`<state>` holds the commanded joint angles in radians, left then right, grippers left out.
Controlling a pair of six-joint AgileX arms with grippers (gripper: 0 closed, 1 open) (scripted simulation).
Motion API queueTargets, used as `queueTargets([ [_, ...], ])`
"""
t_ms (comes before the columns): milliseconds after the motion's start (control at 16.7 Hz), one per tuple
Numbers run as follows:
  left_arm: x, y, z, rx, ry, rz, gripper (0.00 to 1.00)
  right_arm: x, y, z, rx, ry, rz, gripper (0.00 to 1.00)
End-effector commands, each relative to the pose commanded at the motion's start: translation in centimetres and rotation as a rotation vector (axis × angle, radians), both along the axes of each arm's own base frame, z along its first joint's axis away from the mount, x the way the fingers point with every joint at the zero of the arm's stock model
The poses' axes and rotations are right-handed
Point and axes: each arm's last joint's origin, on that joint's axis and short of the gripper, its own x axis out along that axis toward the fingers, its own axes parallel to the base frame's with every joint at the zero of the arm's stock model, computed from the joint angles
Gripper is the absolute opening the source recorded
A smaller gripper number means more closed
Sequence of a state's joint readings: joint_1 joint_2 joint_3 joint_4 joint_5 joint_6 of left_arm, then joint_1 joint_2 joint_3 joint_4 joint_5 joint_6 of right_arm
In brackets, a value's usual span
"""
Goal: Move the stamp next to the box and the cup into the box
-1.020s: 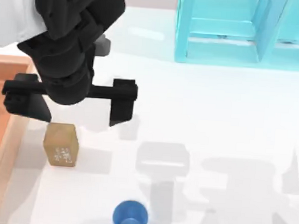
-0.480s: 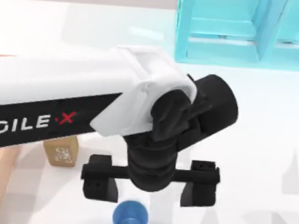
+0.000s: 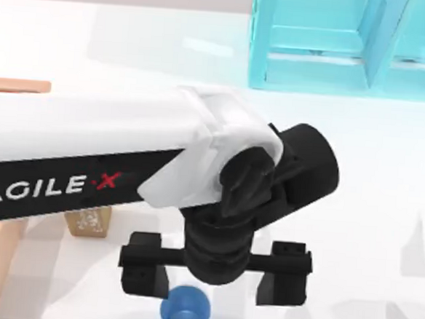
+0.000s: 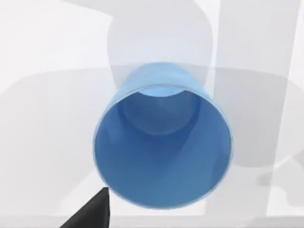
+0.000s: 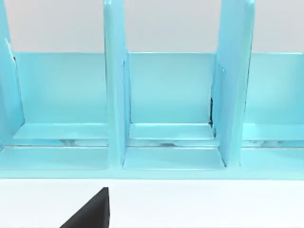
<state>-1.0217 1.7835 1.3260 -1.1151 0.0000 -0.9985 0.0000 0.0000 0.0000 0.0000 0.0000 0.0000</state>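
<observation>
Top view shows my left pincer [image 3: 215, 276] hanging over the near edge of the white table [image 3: 369, 214], right above the cup [image 3: 184, 309]. Its two black fingers [image 3: 143, 271] are spread wide, one on each side of the cup, and they hold nothing. The cup is blue and stands upright on the table with its mouth up. From the left wrist view I look straight down into the cup [image 4: 161, 142], and one black fingertip [image 4: 92, 213] sits just beside its rim.

The stamp [image 3: 89, 222] is a small brown block, partly under my long white arm. It sits near the box [image 3: 6, 85], which lies at the left side of the table.

My right arm is parked facing the light blue shelf [image 5: 161, 109]. I cannot tell how my right pincer [image 5: 90, 211] stands.
</observation>
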Motion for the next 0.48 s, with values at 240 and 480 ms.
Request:
queueTargets([
  [240, 0.1, -0.2, -4.0, -0.007, -0.004, 0.0, 1.0, 0.0, 0.0, 0.0, 0.0, 0.0, 0.0, 1.0],
  [480, -0.1, 0.0, -6.9, -0.002, -0.001, 0.0, 1.0, 0.0, 0.0, 0.0, 0.0, 0.0, 0.0, 1.0],
])
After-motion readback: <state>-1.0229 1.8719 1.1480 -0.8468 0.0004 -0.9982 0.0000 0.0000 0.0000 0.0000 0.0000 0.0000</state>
